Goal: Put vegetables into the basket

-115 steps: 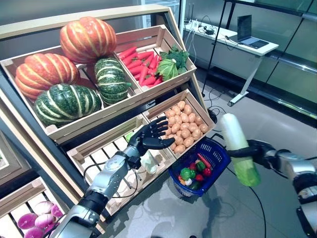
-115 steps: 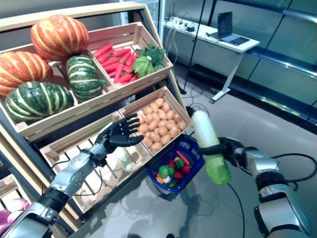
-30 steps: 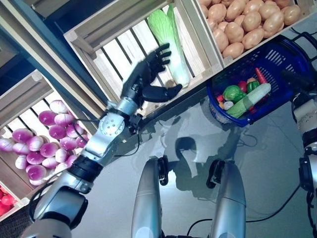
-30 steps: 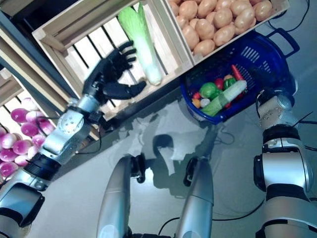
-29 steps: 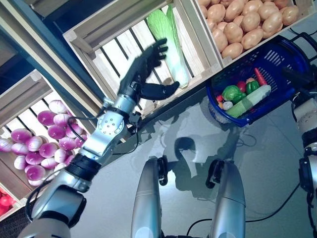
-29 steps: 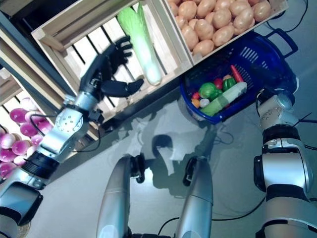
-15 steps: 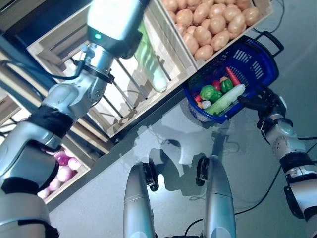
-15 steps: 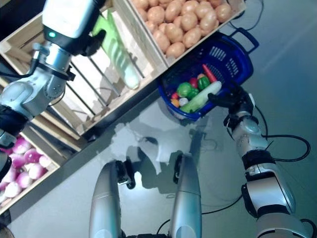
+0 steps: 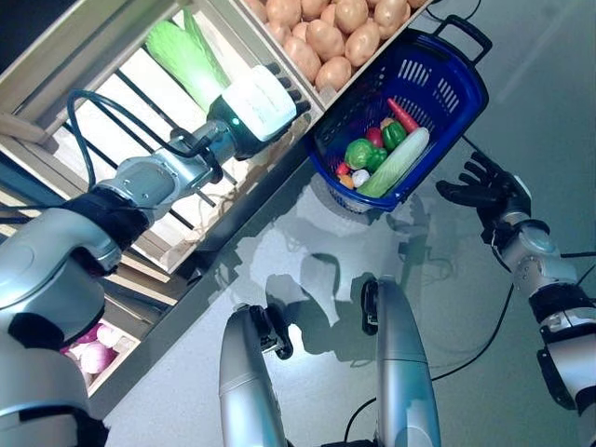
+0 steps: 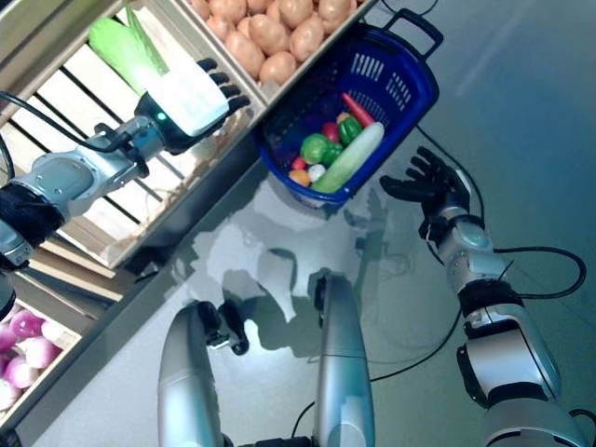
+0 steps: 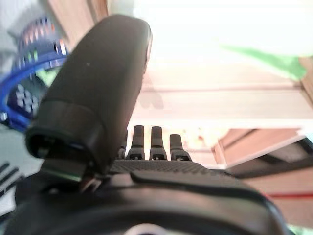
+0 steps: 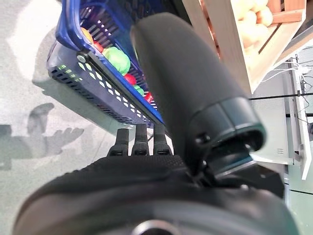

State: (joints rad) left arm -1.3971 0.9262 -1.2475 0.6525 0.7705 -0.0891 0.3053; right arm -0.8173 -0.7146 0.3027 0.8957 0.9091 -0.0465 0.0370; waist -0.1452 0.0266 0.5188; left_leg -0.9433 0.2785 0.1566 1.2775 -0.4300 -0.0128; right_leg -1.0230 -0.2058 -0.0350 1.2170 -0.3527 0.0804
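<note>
The blue plastic basket (image 9: 438,70) stands on the floor beside the wooden stand. In it lie a long pale green vegetable (image 9: 396,163), a round green one (image 9: 360,152) and small red ones (image 9: 402,114). My left hand (image 9: 270,93) reaches into the stand's slatted crate with straight fingers, right beside the pale stem end of a long leafy green cabbage (image 9: 182,58); it is open. My right hand (image 9: 486,189) is open and empty, fingers spread, above the floor a little apart from the basket's rim. The basket also shows in the right wrist view (image 12: 93,73).
The wooden stand (image 9: 56,56) with tilted crates runs along the left and top. A crate of potatoes (image 9: 321,37) sits just above the basket. Grey floor (image 9: 521,391) spreads to the right and below.
The camera has shifted. The long pale green vegetable my right hand held now lies in the basket. My right hand has drawn back from the rim. My left hand has reached to the cabbage.
</note>
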